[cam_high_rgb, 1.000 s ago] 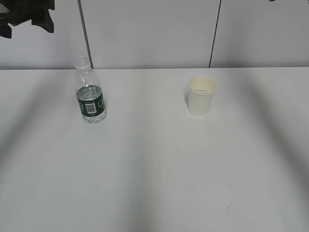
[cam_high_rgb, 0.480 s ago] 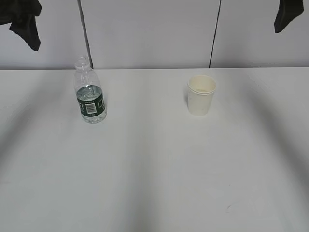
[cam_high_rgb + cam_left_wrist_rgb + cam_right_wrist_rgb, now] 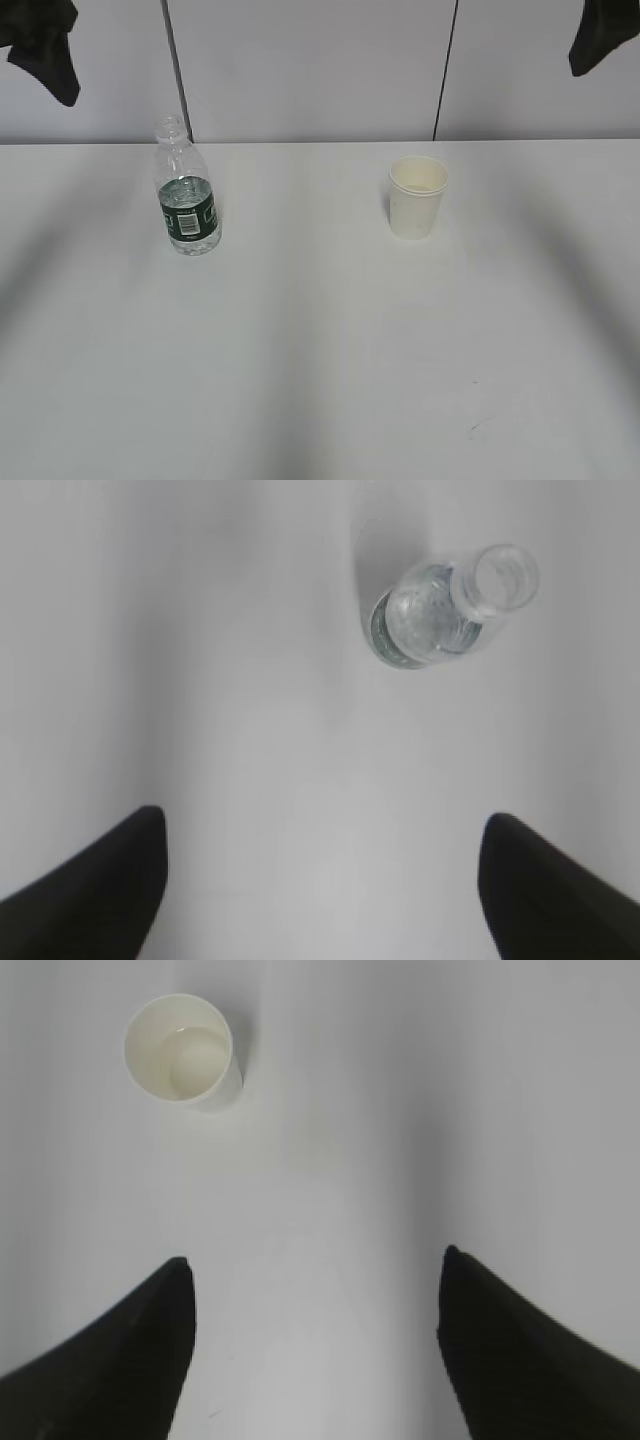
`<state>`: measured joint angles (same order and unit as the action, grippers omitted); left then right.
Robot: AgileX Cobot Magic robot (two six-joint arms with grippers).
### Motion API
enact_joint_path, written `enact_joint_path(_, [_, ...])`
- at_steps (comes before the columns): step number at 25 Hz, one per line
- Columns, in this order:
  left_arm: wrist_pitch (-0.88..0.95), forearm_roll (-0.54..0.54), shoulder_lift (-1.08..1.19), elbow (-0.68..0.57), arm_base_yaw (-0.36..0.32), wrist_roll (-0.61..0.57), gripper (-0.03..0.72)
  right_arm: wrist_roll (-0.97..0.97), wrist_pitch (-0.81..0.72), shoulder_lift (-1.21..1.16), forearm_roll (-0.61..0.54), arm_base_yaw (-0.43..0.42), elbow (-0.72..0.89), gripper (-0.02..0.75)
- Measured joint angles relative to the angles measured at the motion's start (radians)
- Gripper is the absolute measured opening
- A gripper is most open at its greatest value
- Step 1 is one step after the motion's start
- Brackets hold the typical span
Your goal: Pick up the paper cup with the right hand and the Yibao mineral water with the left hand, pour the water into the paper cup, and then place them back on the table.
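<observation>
The Yibao mineral water, a clear ribbed bottle with a dark green label and no cap, stands upright at the left of the table. It shows from above in the left wrist view. The white paper cup stands upright to its right, and shows from above in the right wrist view. My left gripper is open and empty, high above the table. My right gripper is open and empty, also high. In the exterior view only dark tips show at the top left and top right.
A pale wall with two dark vertical seams stands behind the table's back edge. A few faint specks mark the tabletop near the front right.
The left gripper has shifted a little left and down at the top left of the exterior view and the right gripper has come into view at the top right. Bottle and cup have not moved.
</observation>
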<state>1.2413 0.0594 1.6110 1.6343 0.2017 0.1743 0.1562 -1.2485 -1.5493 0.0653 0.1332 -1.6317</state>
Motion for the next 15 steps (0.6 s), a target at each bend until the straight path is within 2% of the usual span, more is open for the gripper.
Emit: enact_joint_path(15, [0.008, 0.021, -0.544, -0.509, 0.000, -0.002, 0.575, -0.004, -0.005, 0.634, -0.039, 0.000, 0.554, 0.586])
